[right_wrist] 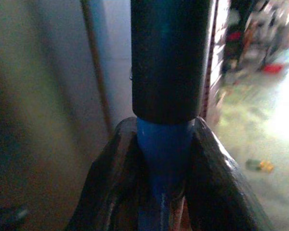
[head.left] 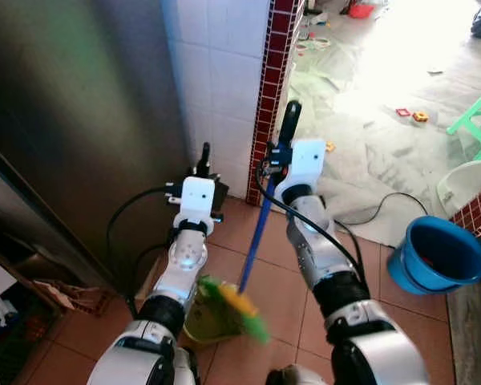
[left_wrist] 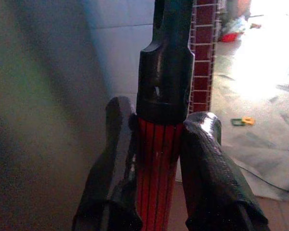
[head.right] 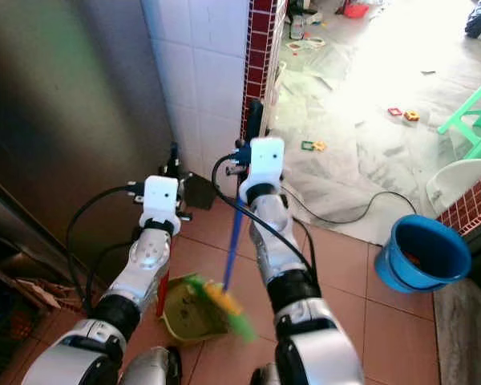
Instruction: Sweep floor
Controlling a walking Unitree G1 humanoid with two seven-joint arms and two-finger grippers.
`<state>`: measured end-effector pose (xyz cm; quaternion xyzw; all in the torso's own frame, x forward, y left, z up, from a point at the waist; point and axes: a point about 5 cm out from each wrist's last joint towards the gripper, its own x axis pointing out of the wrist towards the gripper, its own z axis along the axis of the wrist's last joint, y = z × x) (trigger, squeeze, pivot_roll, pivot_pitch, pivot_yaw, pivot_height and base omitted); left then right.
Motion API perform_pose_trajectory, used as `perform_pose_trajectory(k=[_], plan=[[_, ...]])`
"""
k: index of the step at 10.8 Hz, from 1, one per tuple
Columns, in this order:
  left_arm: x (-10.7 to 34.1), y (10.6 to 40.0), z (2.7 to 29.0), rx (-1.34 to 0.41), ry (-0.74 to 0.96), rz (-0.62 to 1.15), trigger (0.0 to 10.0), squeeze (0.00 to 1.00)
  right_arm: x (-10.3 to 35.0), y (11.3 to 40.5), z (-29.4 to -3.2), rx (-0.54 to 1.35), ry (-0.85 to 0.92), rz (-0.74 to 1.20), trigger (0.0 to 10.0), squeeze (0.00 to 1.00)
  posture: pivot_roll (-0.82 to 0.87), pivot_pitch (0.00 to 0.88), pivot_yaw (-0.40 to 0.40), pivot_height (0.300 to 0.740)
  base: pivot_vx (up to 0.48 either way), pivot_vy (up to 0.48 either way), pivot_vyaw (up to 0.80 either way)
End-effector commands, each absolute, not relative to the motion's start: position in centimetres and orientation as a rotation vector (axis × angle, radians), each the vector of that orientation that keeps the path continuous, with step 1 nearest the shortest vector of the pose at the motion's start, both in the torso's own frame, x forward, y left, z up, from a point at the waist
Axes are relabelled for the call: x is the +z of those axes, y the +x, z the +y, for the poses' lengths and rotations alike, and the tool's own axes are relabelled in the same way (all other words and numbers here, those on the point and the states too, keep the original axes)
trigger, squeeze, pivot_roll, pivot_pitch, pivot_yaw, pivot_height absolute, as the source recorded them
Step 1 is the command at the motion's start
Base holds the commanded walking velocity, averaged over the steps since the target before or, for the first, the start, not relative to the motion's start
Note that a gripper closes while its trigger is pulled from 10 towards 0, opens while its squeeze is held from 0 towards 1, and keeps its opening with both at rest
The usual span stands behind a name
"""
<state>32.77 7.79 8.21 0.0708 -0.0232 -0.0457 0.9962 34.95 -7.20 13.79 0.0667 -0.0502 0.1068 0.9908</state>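
My right gripper (head.left: pixel 287 143) is shut on the blue broom handle (head.left: pixel 256 233), just below its black end cap (right_wrist: pixel 169 57). The handle slants down to green and yellow bristles (head.left: pixel 239 305) near my feet. My left gripper (head.left: pixel 202 164) is shut on the red ribbed handle (left_wrist: pixel 156 178) of the dustpan, under its black tip (left_wrist: pixel 166 62). The yellow-green dustpan (head.right: pixel 188 314) rests on the terracotta floor tiles directly under the bristles. Both arms are raised in front of a white tiled wall corner.
A dark metal panel (head.left: pixel 72 120) stands to the left. A red-tile pillar edge (head.left: pixel 272 80) marks the corner. A blue bucket (head.left: pixel 441 255) sits on the right, with a black cable (head.left: pixel 377 210) and small toys (head.left: pixel 410 114) on the bright floor beyond. Green chair (head.left: pixel 477 120) far right.
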Motion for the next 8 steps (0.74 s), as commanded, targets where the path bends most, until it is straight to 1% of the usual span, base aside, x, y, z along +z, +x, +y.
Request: perform_pose_trajectory(k=[1, 2, 3, 5, 6, 7, 8], plan=[[7.3, 32.4, 6.9, -0.135, 0.116, 0.012, 10.0, 0.00, 15.3, 35.0, -6.7, 0.267, 0.210, -0.114, 10.0, 0.00, -0.08, 0.132, -0.032, 0.740, 0.000, 0.000, 0.00], [7.3, 32.5, 7.0, -0.137, 0.121, 0.014, 10.0, 0.00, 16.4, 34.8, -6.4, 0.324, 0.253, -0.116, 10.0, 0.00, -0.09, 0.128, -0.029, 0.740, 0.000, 0.000, 0.00], [7.2, 32.6, 7.0, -0.144, 0.117, 0.019, 10.0, 0.00, 18.2, 34.5, -5.7, 0.494, 0.243, -0.119, 10.0, 0.00, -0.09, 0.121, -0.024, 0.740, 0.000, 0.000, 0.00], [7.1, 32.6, 6.9, -0.165, 0.111, 0.028, 10.0, 0.00, 21.7, 33.6, -5.2, 0.770, 0.199, -0.191, 10.0, 0.00, -0.10, 0.109, -0.021, 0.740, 0.000, 0.000, 0.00], [7.0, 32.6, 6.6, -0.180, 0.107, 0.037, 10.0, 0.00, 24.1, 33.5, -5.6, 0.847, 0.151, -0.276, 10.0, 0.00, -0.10, 0.100, -0.020, 0.740, 0.000, 0.000, 0.00], [6.7, 32.3, 6.0, -0.239, 0.092, 0.065, 10.0, 0.00, 26.9, 33.7, -6.6, 0.850, 0.078, -0.384, 10.0, 0.00, -0.10, 0.089, -0.020, 0.740, 0.000, 0.000, 0.00], [6.2, 32.0, 5.3, -0.316, 0.067, 0.101, 10.0, 0.00, 28.2, 34.0, -7.3, 0.817, 0.032, -0.445, 10.0, 0.00, -0.10, 0.086, -0.021, 0.740, 0.000, 0.000, 0.00]])
